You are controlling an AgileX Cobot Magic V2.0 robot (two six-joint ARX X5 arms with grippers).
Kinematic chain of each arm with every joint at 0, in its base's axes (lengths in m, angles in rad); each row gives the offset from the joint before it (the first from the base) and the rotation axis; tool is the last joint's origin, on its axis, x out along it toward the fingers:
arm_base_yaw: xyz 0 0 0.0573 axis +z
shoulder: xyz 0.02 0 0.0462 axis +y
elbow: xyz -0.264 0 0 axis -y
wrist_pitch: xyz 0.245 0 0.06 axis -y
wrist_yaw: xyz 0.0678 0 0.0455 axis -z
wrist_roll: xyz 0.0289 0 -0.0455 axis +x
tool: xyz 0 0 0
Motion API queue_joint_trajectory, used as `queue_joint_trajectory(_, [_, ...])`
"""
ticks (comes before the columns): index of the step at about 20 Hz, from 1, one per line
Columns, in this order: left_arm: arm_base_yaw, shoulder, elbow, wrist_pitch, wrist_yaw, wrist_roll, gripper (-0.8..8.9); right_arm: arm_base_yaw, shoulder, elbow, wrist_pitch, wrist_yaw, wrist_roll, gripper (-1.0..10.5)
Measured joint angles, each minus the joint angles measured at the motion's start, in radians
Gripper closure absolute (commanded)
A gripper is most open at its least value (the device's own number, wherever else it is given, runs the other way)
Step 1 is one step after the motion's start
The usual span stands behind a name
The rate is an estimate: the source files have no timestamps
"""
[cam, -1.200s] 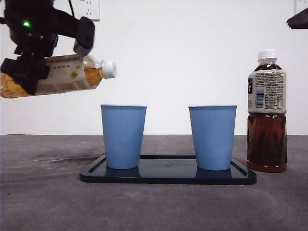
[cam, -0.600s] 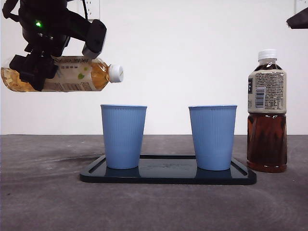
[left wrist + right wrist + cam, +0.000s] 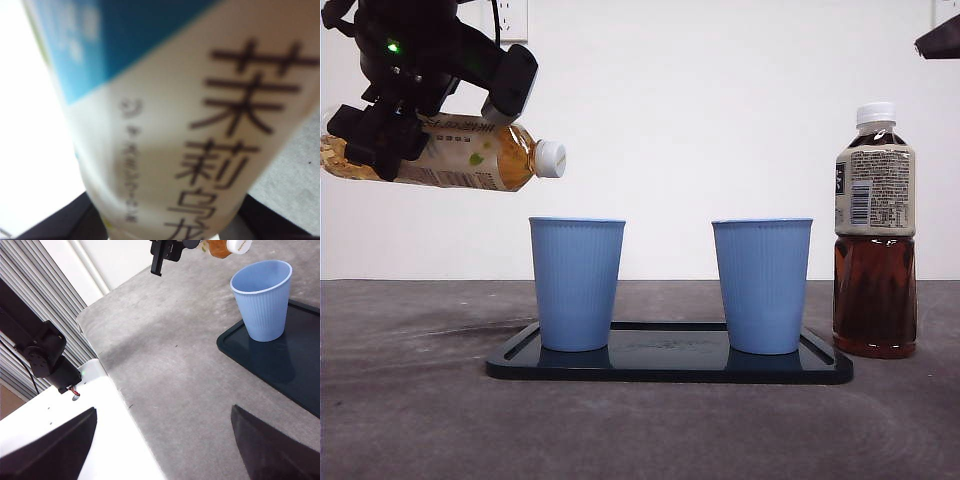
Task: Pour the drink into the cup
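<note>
Left gripper [image 3: 390, 130], upper left of the front frame: jaws clamped on a tea bottle [image 3: 470, 155] with pale amber liquid. Bottle lies nearly level, neck dipping slightly toward frame right. White cap [image 3: 550, 159] is on. Cap hangs above the left part of the left blue cup's mouth, clear air between cap and rim. Green light glows on the arm above the gripper.

Left wrist view: bottle label [image 3: 200, 130] fills the frame, blurred, white with a blue band and dark printed characters; black jaws show at both lower corners, pressed to the bottle's sides.

Left blue cup stands upright at the left end of a black tray [image 3: 670, 367], lower centre. A second blue cup [image 3: 762, 285] stands upright at the tray's right end, well apart from the first. Contents of either cup cannot be seen.

Right of the tray, on the grey table [image 3: 410, 420], a dark tea bottle [image 3: 875, 230] stands upright, white cap on, near but apart from the tray.

Right gripper [image 3: 162, 440]: jaws spread wide, holding nothing, over bare table, well apart from the tray. In the front view it shows only as a black tip, upper right corner.
</note>
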Motion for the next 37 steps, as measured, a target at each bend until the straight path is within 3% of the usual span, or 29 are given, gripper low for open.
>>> queue_joint_trajectory(9, [0.0, 0.0, 0.0, 0.0, 0.0, 0.001, 6.07, 0.0, 0.0, 0.0, 0.0, -0.001, 0.0, 5.2])
queue_joint_trajectory(11, [0.0, 0.0, 0.0, 0.0, 0.001, -0.04, 6.07, 0.0, 0.0, 0.0, 0.0, -0.001, 0.0, 5.2])
queue_joint_trajectory(14, [0.004, -0.002, 0.0, -0.005, 0.068, -0.238, 6.07, 0.0, 0.0, 0.0, 0.0, -0.001, 0.0, 5.2])
queue_joint_trajectory(19, [0.069, -0.107, 0.0, -0.067, 0.41, -0.74, 6.07, 0.0, 0.0, 0.0, 0.0, 0.0, 0.0, 5.2])
queue_joint_trajectory(23, [0.159, -0.19, -0.035, 0.037, 0.64, -1.048, 6.07, 0.0, 0.0, 0.0, 0.0, 0.001, 0.0, 5.2])
queue_joint_trajectory(26, [0.172, -0.253, -0.177, 0.203, 0.676, -1.163, 6.08, 0.0, 0.0, 0.0, 0.0, 0.006, 0.0, 5.2])
queue_joint_trajectory(31, [0.171, -0.285, -0.436, 0.538, 0.702, -1.275, 6.1, 0.0, 0.0, 0.0, 0.0, 0.006, 0.0, 5.2])
queue_joint_trajectory(34, [0.17, -0.277, -0.529, 0.743, 0.703, -1.301, 6.1, 0.0, 0.0, 0.0, 0.0, 0.006, 0.0, 5.2])
queue_joint_trajectory(37, [0.171, -0.227, -0.547, 0.835, 0.703, -1.304, 6.1, 0.0, 0.0, 0.0, 0.0, 0.007, 0.001, 5.2])
